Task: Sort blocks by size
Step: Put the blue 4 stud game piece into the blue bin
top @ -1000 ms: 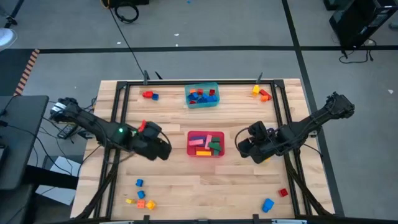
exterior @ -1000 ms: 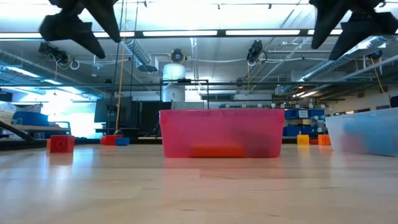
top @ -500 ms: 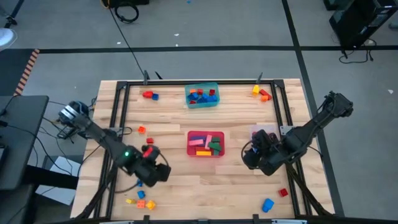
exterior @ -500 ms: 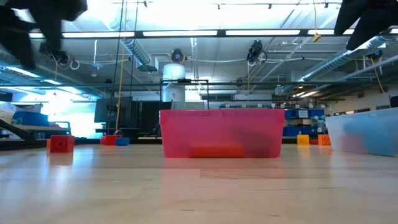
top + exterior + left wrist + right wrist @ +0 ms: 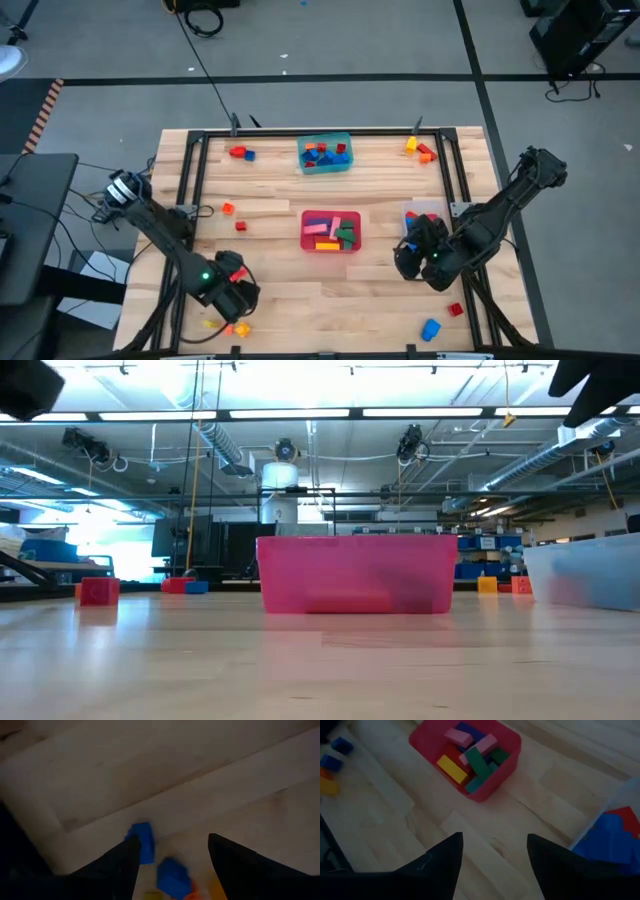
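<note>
High view: we locate the red tub (image 5: 330,231) at table centre, holding yellow, pink, green and red blocks (image 5: 333,232). At 12 o'clock from it sits the teal tub (image 5: 325,153), holding red and blue bricks. The clear tub (image 5: 421,214) lies at 3 o'clock. Loose blocks lie in the corners at 11, 1, 5 and 7 o'clock. Since one second ago, the left gripper (image 5: 238,301) has travelled from beside the red tub to the 7 o'clock cluster; the right gripper (image 5: 411,262) has shifted toward 5 o'clock.

Low view: we see the red tub (image 5: 355,573) centred, the clear tub (image 5: 585,572) at 3 o'clock.

Left wrist view: fingers (image 5: 120,865) stand apart, gripping nothing, over two blue blocks (image 5: 172,875).

Right wrist view: fingers (image 5: 437,865) stand apart and empty, the red tub (image 5: 507,762) beyond them.
</note>
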{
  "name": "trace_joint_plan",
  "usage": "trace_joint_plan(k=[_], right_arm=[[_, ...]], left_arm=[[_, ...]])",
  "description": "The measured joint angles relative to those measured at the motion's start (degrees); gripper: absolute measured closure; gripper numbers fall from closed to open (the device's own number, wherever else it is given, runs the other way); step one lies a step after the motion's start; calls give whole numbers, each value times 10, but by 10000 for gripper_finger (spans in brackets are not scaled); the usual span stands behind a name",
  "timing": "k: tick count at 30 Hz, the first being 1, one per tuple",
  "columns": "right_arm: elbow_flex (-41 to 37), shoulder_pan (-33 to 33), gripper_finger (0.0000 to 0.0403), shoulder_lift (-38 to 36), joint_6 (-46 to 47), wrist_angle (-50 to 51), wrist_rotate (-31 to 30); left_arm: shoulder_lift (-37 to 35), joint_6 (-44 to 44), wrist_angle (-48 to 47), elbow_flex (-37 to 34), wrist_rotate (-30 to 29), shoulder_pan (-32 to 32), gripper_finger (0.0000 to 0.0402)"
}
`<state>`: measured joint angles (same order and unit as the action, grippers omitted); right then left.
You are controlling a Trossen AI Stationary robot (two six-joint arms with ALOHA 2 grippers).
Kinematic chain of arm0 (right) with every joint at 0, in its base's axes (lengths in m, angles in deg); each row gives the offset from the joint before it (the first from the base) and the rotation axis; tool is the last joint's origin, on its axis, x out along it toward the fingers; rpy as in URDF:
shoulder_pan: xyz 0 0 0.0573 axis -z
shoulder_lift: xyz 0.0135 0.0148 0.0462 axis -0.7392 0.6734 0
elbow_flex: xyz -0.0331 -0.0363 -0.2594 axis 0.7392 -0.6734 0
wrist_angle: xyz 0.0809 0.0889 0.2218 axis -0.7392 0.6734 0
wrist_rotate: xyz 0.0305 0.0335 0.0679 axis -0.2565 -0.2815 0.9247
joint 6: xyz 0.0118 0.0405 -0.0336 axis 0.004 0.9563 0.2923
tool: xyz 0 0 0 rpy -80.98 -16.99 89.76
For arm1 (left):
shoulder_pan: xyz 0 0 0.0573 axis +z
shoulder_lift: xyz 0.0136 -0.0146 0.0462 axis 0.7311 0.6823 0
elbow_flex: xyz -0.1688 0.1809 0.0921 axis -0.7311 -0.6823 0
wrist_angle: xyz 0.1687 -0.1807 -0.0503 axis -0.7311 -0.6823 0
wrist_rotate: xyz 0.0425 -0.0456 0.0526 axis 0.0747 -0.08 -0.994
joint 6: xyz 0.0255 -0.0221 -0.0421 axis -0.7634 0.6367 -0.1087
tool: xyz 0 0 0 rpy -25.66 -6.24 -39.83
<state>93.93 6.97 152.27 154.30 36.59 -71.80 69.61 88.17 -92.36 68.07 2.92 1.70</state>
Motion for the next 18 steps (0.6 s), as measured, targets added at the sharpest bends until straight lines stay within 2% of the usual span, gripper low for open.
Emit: trace_joint_plan(k=[11, 18], right_arm=[[0, -1, 168, 0, 0, -7, -2], [0, -1, 172, 0, 0, -7, -2]], left_arm=[[20, 89, 11, -31, 25, -39, 161], [20, 113, 100, -86, 39, -44, 161]])
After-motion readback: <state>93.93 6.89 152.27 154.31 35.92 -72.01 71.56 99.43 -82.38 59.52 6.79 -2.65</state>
